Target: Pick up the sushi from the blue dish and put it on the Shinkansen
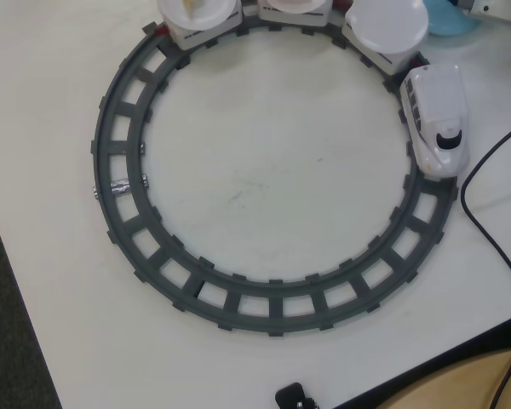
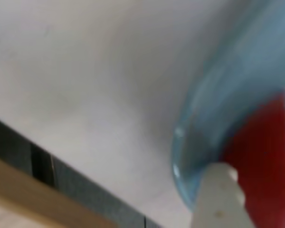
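In the wrist view the picture is blurred. The dark red sushi (image 2: 268,161) lies in the light blue dish (image 2: 228,90) at the right. My gripper (image 2: 256,133) is down at the dish, and one white finger (image 2: 218,199) stands right beside the sushi on its left. The other finger is hardly in frame, so I cannot tell whether the jaws hold the sushi. In the overhead view the blue dish (image 1: 451,21) shows only partly at the top right edge. The white Shinkansen (image 1: 437,119) stands on the right of the track, with its plate-topped cars (image 1: 385,30) behind it along the top.
The grey ring track (image 1: 153,256) fills the middle of the white table. A black cable (image 1: 494,239) runs down the right side. The table's edge (image 2: 61,175) and a wooden surface show at the lower left of the wrist view. A small black object (image 1: 291,397) lies at the bottom.
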Robot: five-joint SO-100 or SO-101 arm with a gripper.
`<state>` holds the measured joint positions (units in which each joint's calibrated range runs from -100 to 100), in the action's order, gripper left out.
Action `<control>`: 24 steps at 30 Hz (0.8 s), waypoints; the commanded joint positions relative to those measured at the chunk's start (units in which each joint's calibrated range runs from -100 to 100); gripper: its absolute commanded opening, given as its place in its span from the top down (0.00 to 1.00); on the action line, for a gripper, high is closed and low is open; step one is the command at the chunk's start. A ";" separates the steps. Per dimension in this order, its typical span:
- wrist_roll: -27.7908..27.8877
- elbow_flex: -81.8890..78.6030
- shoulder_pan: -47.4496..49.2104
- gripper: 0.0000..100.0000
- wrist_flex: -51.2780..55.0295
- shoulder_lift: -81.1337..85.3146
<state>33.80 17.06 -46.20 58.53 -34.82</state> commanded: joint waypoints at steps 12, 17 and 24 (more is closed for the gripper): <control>0.33 2.59 -0.37 0.98 0.99 9.98; 0.33 -5.48 1.75 0.98 0.90 23.76; 3.06 -25.95 13.10 0.98 0.99 44.80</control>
<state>34.22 -1.40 -38.24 59.41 -2.23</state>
